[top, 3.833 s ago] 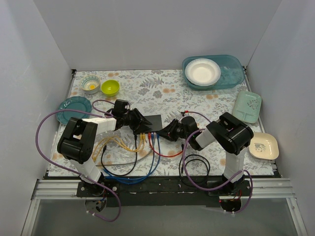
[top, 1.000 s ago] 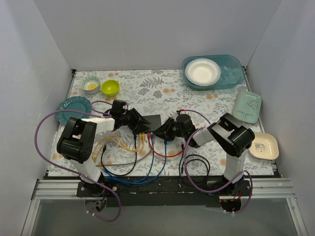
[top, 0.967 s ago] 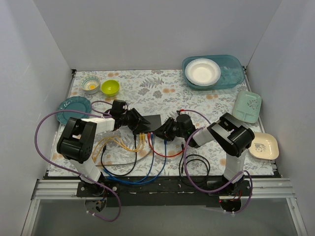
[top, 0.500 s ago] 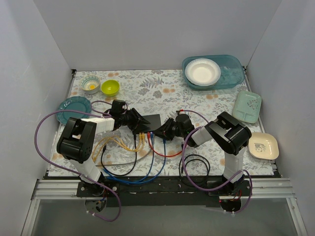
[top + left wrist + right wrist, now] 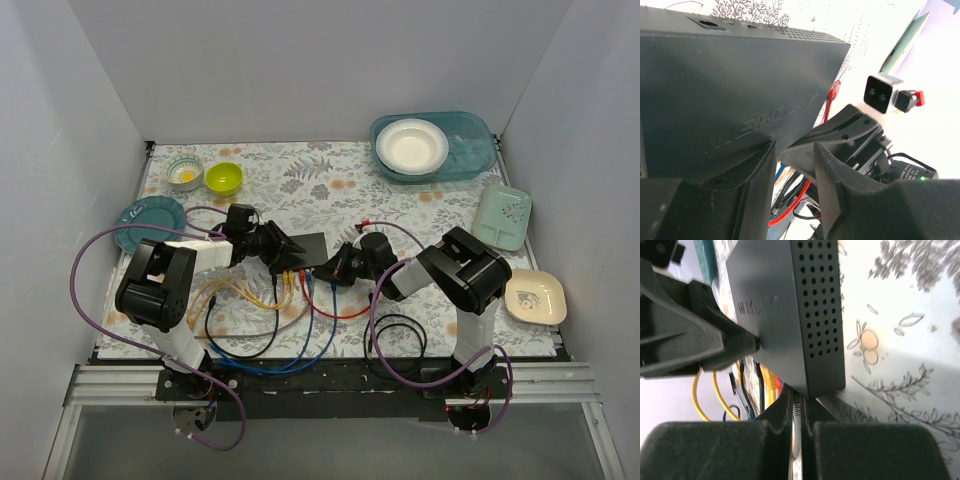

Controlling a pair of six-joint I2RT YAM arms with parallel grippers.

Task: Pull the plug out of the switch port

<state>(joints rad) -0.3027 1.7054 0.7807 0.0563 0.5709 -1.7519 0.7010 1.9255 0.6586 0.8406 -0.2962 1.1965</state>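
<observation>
The black switch (image 5: 310,245) lies mid-table, with yellow, red, blue and black cables plugged into its near edge. My left gripper (image 5: 283,252) is at its left end. In the left wrist view the fingers (image 5: 794,147) stand apart with nothing between them, and one finger rests against the switch (image 5: 730,85). My right gripper (image 5: 323,270) is at the switch's right front corner. In the right wrist view it (image 5: 797,390) is shut on a grey plug (image 5: 797,407) that sits at the port edge of the switch (image 5: 785,305).
Loose cable loops (image 5: 270,340) lie between the switch and the arm bases. A teal tray (image 5: 475,160) with a white bowl (image 5: 412,145) stands back right. A green dish (image 5: 503,215) and cream plate (image 5: 535,296) are at right, with bowls (image 5: 223,178) and a teal plate (image 5: 150,220) at left.
My right gripper has moved left from beside the switch to its right front corner and closed on the grey plug. The left gripper has stayed on the switch.
</observation>
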